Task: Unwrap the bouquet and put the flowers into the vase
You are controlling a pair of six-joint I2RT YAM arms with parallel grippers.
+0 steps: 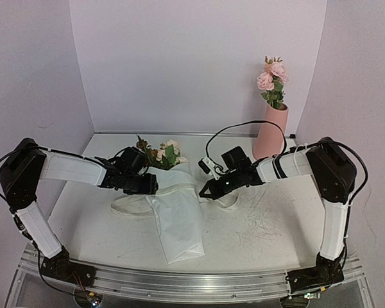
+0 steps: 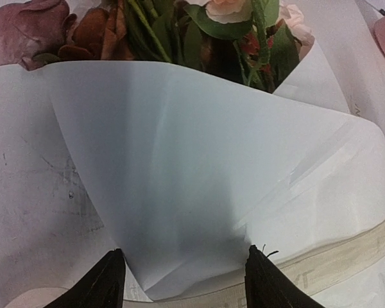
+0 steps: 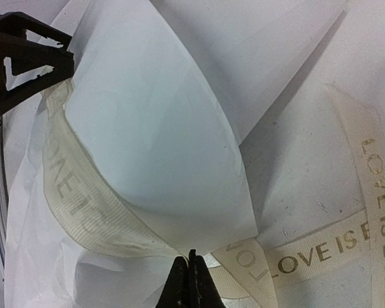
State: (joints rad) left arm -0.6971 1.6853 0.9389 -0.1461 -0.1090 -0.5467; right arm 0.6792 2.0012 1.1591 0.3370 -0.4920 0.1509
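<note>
the table [image 1: 263, 224] is bearing the bouquet [image 1: 173, 199] at its middle, white paper cone [image 1: 179, 224] pointing to the near edge, flowers [image 1: 167, 154] toward the back. the vase [image 1: 269, 131] is standing upright at the far right, well apart. the ribbon [image 3: 327, 247] is trailing loose around the paper. the left gripper [image 2: 186, 285] is holding its jaws spread astride the cone; the right gripper [image 3: 189, 282] is pressing its jaws together at the ribbon.
</note>
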